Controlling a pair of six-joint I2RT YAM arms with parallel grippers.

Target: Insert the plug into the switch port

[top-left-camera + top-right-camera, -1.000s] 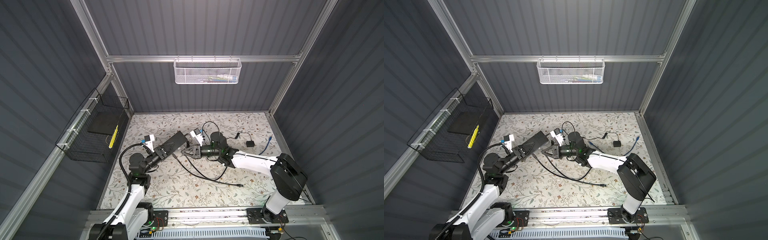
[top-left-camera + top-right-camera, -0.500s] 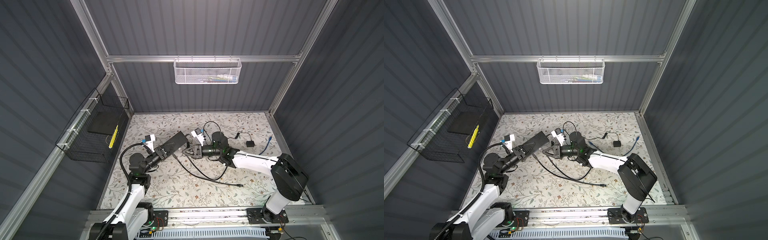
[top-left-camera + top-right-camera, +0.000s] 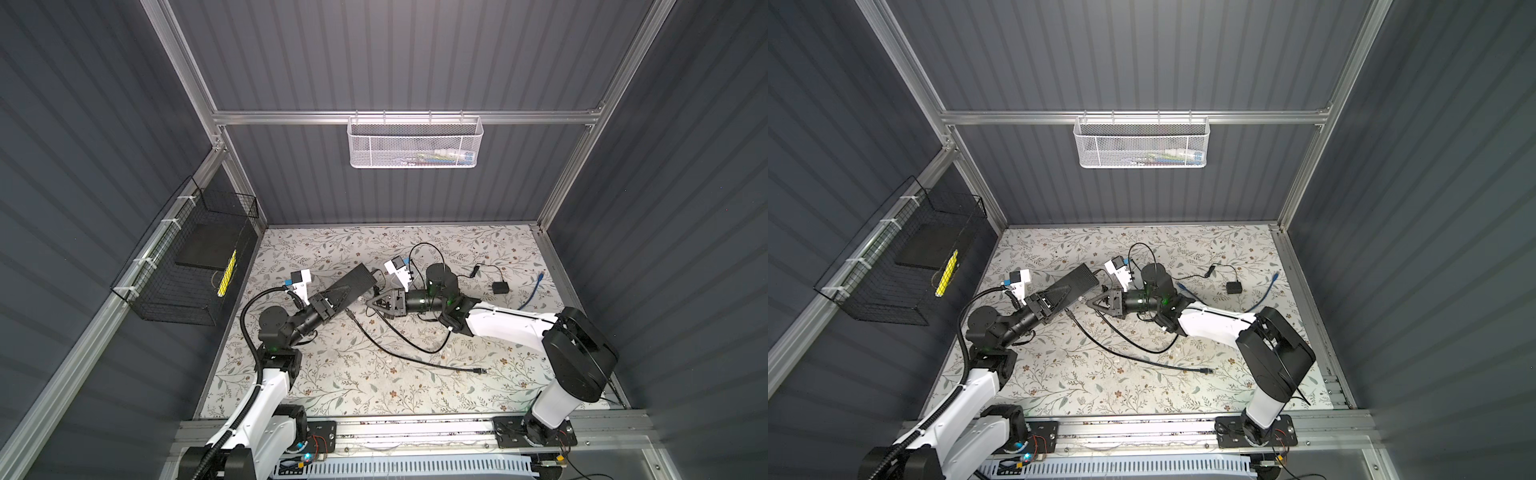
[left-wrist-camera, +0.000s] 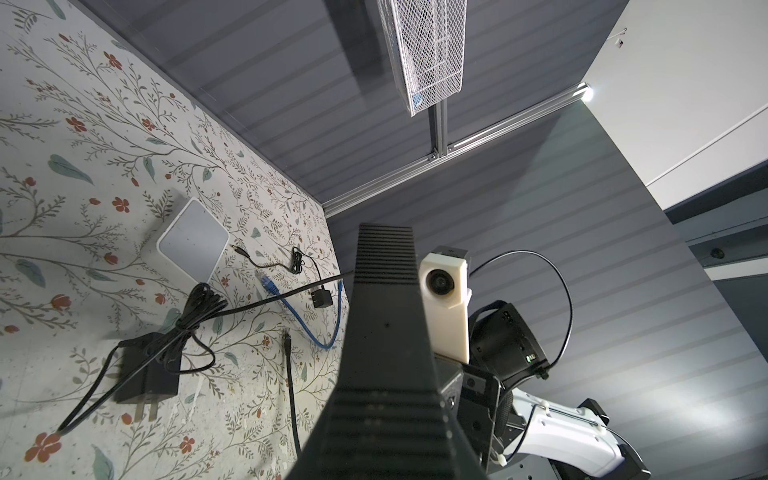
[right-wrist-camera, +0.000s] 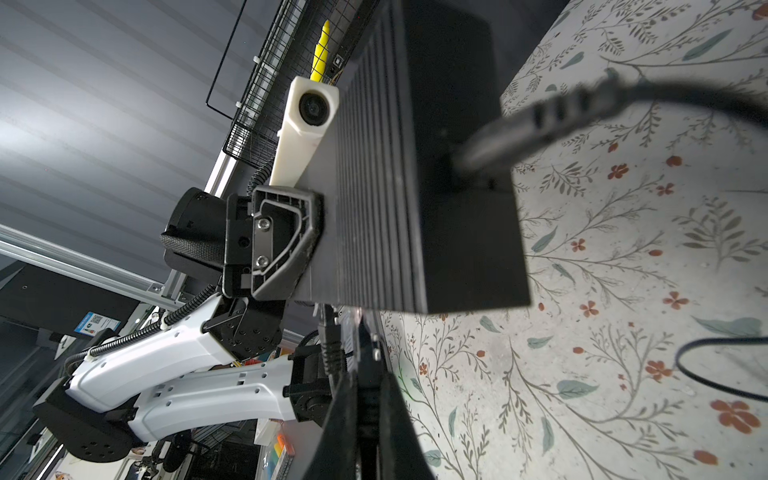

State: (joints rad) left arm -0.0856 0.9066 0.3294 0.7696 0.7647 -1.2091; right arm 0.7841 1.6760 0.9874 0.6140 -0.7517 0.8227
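The switch (image 3: 353, 283) is a long black ribbed box, held tilted above the table by my left gripper (image 3: 328, 305), which is shut on its near end. In both top views my right gripper (image 3: 368, 302) points at the switch's (image 3: 1077, 283) lower side. The right wrist view shows that gripper (image 5: 360, 353) shut on the plug (image 5: 365, 332), a clear tip on a black cable, close under the switch (image 5: 415, 187). I cannot see the port itself. Another black lead (image 5: 519, 124) sits in the switch's end. The switch (image 4: 386, 332) runs up the middle of the left wrist view and hides my left jaws.
A long black cable (image 3: 415, 357) trails over the floral table. A small black adapter (image 3: 500, 287) and a blue cable (image 3: 534, 291) lie at back right. A white box (image 4: 193, 245) and black power brick (image 4: 145, 378) lie beyond the switch. Wire baskets (image 3: 187, 266) hang on the walls.
The right arm has shifted only slightly beside the switch. Both grips are unchanged.
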